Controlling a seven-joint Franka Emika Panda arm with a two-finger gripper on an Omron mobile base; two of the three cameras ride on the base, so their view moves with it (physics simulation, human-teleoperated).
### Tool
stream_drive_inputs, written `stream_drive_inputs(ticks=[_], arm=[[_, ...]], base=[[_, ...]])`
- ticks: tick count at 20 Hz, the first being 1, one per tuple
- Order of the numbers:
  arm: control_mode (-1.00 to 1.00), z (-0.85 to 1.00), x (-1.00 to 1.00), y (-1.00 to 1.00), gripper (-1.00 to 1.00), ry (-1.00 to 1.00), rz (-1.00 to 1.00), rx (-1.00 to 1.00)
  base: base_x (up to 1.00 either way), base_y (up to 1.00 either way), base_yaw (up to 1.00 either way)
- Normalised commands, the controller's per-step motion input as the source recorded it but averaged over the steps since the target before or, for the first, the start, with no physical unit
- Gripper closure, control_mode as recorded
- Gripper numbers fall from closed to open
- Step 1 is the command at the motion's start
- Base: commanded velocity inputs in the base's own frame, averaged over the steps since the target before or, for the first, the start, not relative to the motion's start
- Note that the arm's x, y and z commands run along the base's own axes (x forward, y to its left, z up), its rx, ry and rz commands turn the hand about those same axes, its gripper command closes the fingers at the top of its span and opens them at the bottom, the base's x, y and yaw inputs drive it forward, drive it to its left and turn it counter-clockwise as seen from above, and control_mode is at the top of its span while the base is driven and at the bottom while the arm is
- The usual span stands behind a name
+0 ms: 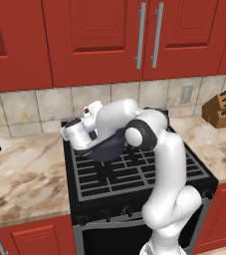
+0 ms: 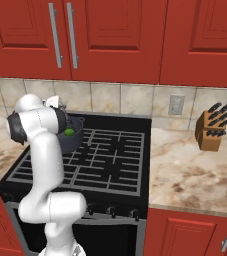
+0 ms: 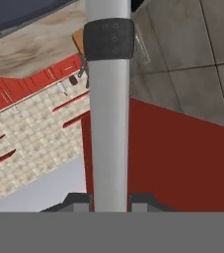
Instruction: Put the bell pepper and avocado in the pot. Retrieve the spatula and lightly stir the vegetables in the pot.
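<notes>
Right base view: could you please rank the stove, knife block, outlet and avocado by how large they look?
1. stove
2. knife block
3. outlet
4. avocado, only a small green patch, since the pot and the arm partly hide it, so its rank below the outlet is unsure.

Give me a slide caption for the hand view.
Hand view: fingers closed on a grey spatula handle with a dark end band, tilted toward the backsplash and red cabinets.

Pot (image 2: 71,140) on stove (image 2: 110,160) rear-left; knife block (image 2: 212,131) on right counter (image 2: 195,175).

Tool (image 3: 110,197) clamped on spatula handle (image 3: 108,123)
</notes>
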Motion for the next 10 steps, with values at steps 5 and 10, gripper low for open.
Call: stream_drive_inputs(ticks=[5,10], arm=[[-1.0,-0.03,0.01,0.11,1.0,-0.05,-0.09,0.0],[-1.0,-0.3,0.0,0.11,1.0,-0.01,-0.09,0.0]], base=[[0.0,0.0,0.0],[0.0,0.0,0.0]])
